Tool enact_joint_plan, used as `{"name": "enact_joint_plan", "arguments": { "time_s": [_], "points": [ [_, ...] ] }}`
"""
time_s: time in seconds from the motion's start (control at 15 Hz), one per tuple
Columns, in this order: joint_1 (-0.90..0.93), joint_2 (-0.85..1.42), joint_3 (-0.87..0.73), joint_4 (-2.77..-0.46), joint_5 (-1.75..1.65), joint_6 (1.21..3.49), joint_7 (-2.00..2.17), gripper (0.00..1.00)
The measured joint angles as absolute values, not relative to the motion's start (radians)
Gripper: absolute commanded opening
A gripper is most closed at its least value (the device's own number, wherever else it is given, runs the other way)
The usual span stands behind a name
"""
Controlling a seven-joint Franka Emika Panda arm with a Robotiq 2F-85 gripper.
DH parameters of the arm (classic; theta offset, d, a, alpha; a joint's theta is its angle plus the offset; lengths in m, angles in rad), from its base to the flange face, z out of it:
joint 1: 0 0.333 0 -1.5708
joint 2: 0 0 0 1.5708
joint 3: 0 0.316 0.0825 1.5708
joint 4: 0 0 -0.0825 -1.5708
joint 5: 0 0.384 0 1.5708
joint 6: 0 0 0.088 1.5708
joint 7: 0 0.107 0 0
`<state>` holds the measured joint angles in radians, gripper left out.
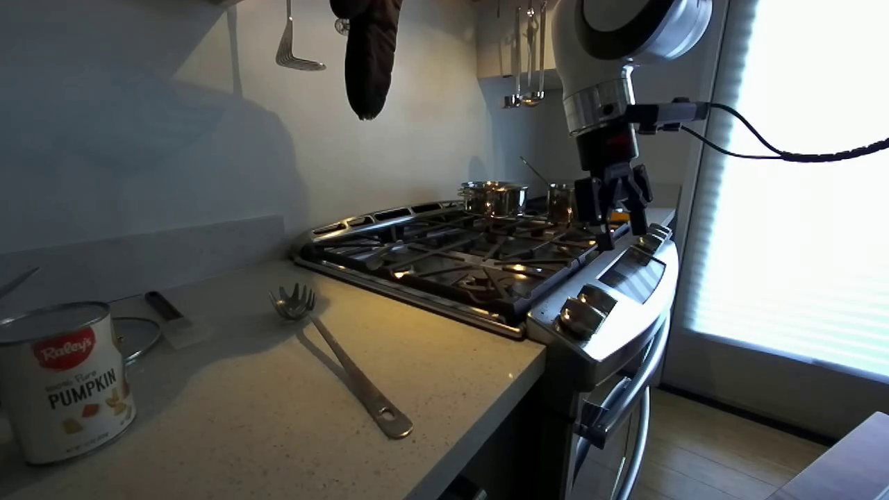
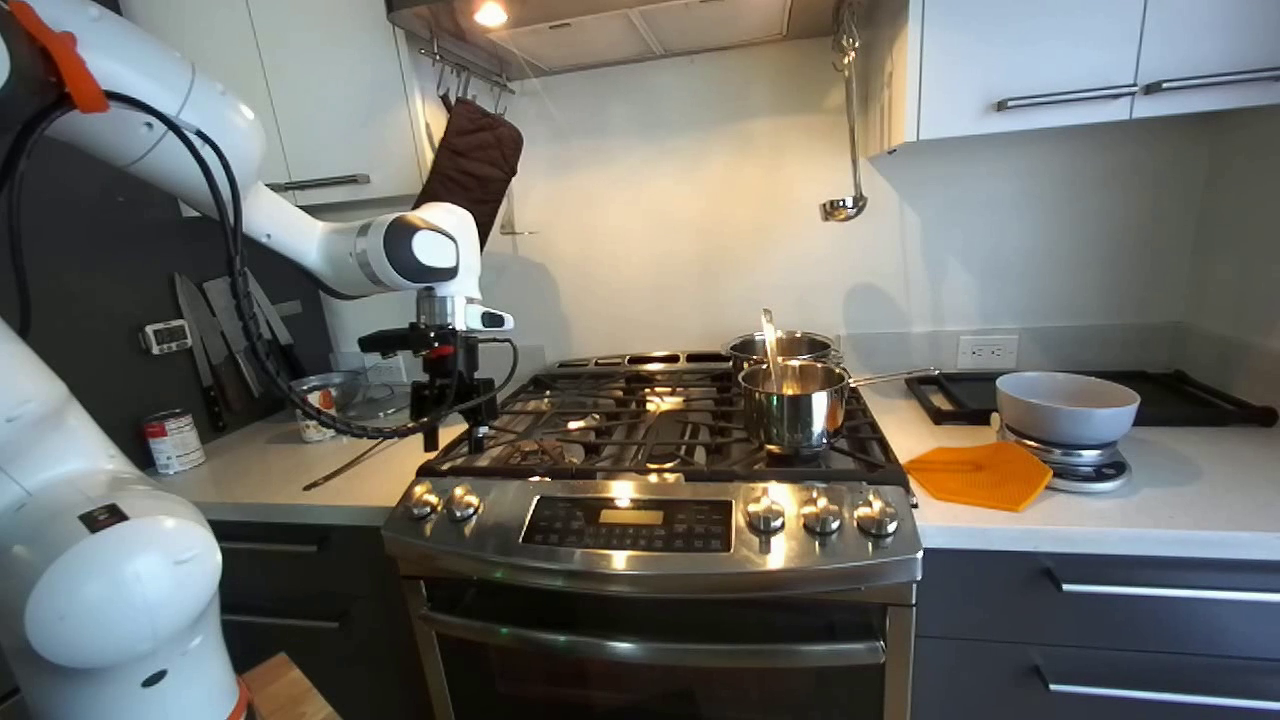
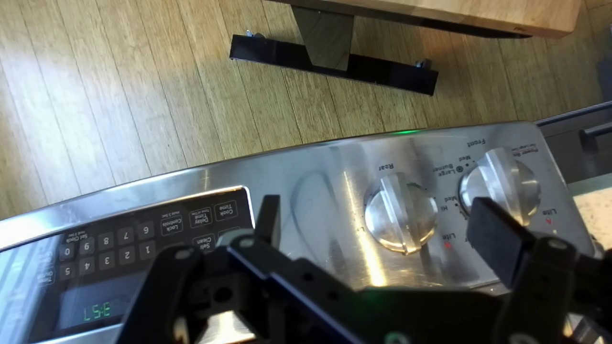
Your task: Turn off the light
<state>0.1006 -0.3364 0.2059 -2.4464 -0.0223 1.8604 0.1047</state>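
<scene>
A light [image 2: 490, 14] glows on the underside of the range hood [image 2: 600, 45] in an exterior view. No switch for it shows in the frames. My gripper points down over the front left part of the stove; it shows in both exterior views [image 1: 622, 232] [image 2: 455, 438]. In the wrist view the gripper [image 3: 377, 205] has its fingers wide apart with nothing held between them. A rear-burner knob [image 3: 400, 212] shows between the fingers, lower down and apart from them. A front-burner knob [image 3: 499, 184] is partly hidden by the right finger.
A pot with a long handle [image 2: 795, 405] stands on the stove grates [image 2: 660, 430]. A brown oven mitt [image 2: 470, 160] hangs behind the arm. A ladle [image 2: 845, 208] hangs at the right. A serving fork [image 1: 361, 382] and a pumpkin can [image 1: 76, 389] are on the counter.
</scene>
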Motion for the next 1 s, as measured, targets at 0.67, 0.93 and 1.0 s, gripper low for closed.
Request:
{"name": "enact_joint_plan", "arguments": {
  "time_s": [0.67, 0.93, 1.0],
  "points": [
    [0.098, -0.569, 0.067, -2.431, -0.055, 1.887, -0.124, 1.0],
    [0.097, -0.702, -0.008, -2.423, -0.088, 1.887, -0.296, 1.0],
    [0.097, -0.731, -0.025, -2.415, -0.093, 1.89, -0.331, 1.0]
  ]
}}
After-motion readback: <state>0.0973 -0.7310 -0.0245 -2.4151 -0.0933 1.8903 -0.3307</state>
